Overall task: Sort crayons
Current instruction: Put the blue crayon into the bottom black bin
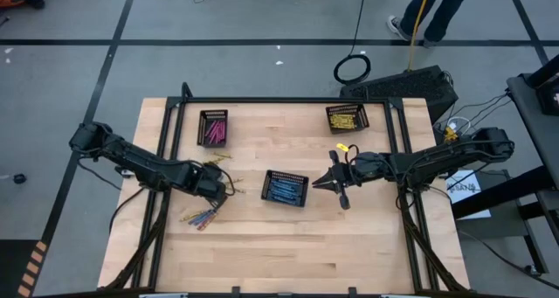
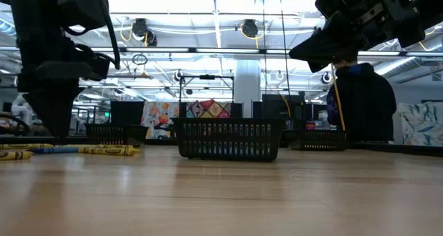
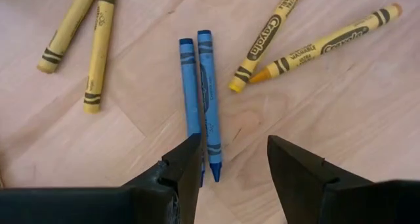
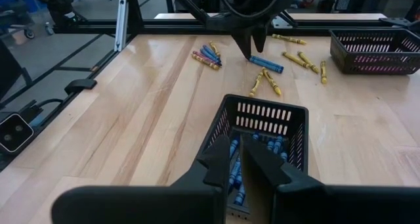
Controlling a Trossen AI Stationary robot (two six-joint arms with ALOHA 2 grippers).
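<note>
Three small black mesh trays stand on the light wooden table (image 1: 288,246). The middle tray (image 1: 286,188) holds blue crayons (image 4: 235,175), lying in a loose heap along its floor. It sits below and ahead of the right gripper (image 4: 239,159), whose two dark fingers are pressed nearly together with nothing between them, hovering well above and just off the tray's near side.

The far-left tray (image 1: 213,128) holds pink and magenta crayons (image 1: 217,128); in the right wrist view it shows beyond the jaws and off to one side (image 4: 374,50). The far-right tray (image 1: 347,117) holds yellow crayons (image 1: 346,118).

The left gripper (image 3: 233,159) hangs low over the bare wood with its jaws spread apart and gripping nothing. A pair of blue paper-wrapped crayons (image 3: 200,99) lies side by side, touching, with the pointed ends reaching up to the inner face of one finger (image 3: 187,161); the other finger stands clear of them. Two yellow crayons (image 3: 308,43) lie angled just beyond the jaws on one flank, their tips close together, and two more yellow crayons (image 3: 82,33) lie farther out on the opposite flank.

A small mixed bundle of loose crayons (image 1: 201,217) in blue, pink and orange-red rests on the table near the left gripper, outside any tray.
</note>
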